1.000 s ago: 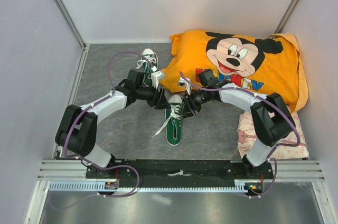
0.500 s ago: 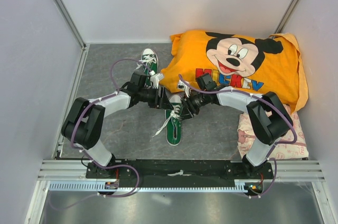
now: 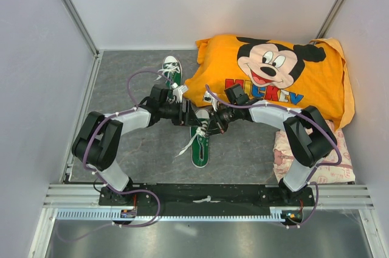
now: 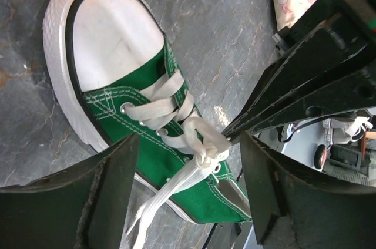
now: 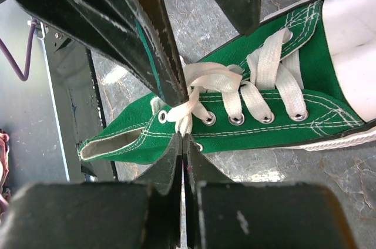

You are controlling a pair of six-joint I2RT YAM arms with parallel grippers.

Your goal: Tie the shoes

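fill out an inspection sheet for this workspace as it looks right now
surface: grey stone-pattern table, no spills seen
job's things: near shoe lies between the arms, laces loose; far shoe sits beside the pillow
clutter: orange pillow at the back right; pink cloth at the right edge
grippers: left gripper open, straddling the lace crossing; right gripper shut on a lace
cables: purple cables looped along both arms
surroundings: white walls; metal rail at the near edge
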